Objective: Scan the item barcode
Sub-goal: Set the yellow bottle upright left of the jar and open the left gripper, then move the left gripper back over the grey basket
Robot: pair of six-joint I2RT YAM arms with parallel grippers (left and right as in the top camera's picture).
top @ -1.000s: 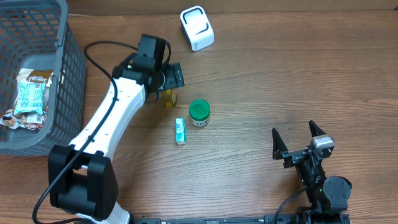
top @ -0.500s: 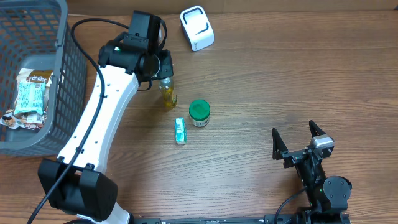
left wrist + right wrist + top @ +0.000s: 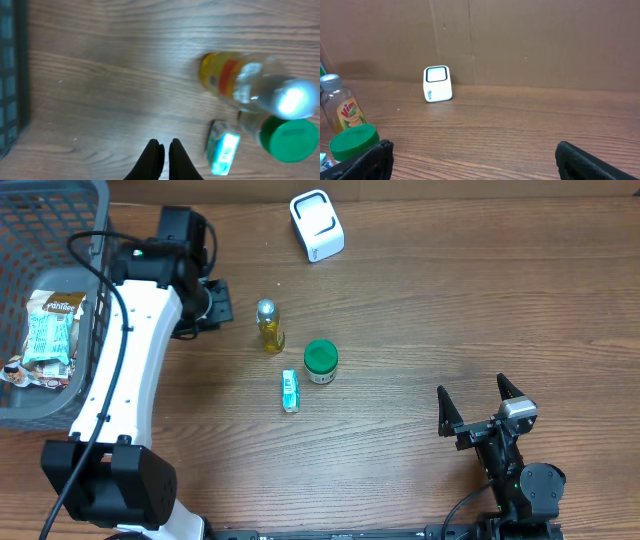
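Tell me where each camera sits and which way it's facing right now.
Overhead: fixed above the table, looking straight down; shows basket, scanner, bottle, green-lidded jar, both arms, left gripper, right gripper.
Left wrist: on the left arm, aimed down at the tabletop; its shut fingers show at the bottom.
Right wrist: low over the table, facing level toward the scanner and cardboard wall; its open fingers fill the bottom corners.
Shared: all three show the bottle and jar.

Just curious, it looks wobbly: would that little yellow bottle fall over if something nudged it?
Probably: the bottle stands upright, tall and narrow, so a push near its silver cap could tip it. Being round, it would likely roll then.
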